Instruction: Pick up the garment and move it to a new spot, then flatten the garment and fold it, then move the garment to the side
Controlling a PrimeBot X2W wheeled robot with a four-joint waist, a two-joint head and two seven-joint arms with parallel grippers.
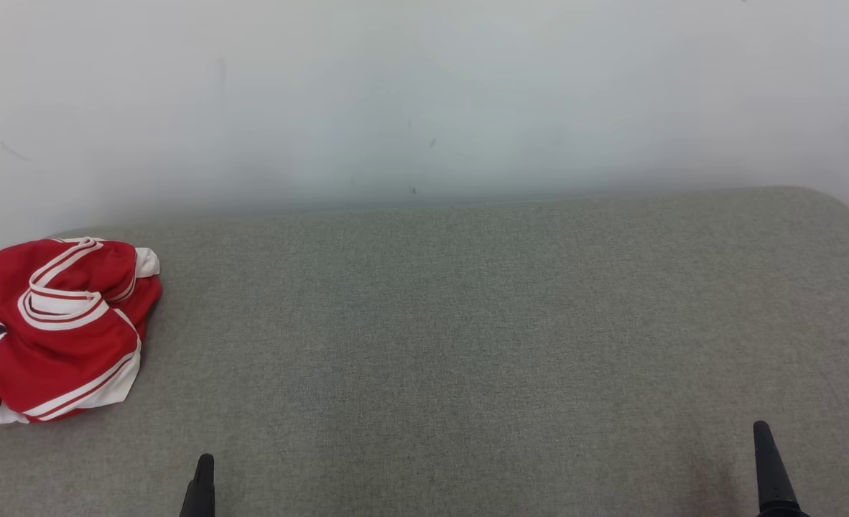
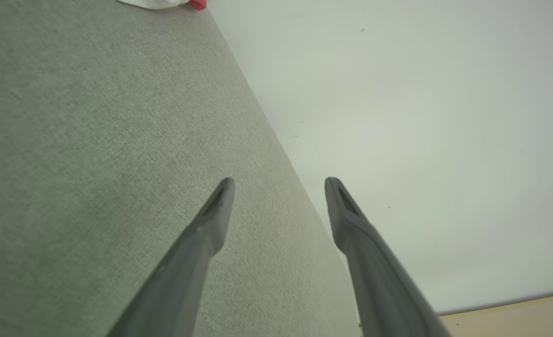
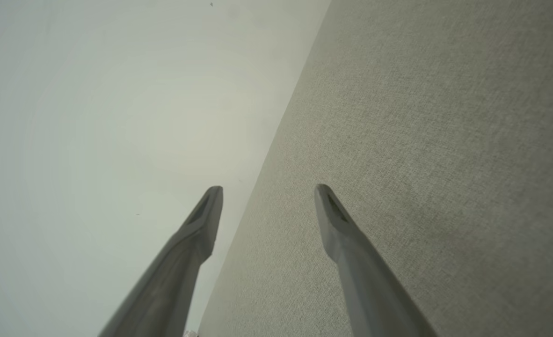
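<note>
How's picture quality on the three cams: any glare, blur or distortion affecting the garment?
Head view: soft even light, no glare; garment sharp on the grey surface, clipped by the left edge. Left wrist view: left pincer open, slightly soft; wide-angle tilt; a garment sliver at the top edge. Right wrist view: right pincer open, weave crisp, wall evenly lit.

Garment (image 1: 58, 330): red, white-striped trim, crumpled in a heap.
Lies ahead and left of the left gripper (image 2: 280, 180) fingers (image 1: 200, 485), well apart.
</note>
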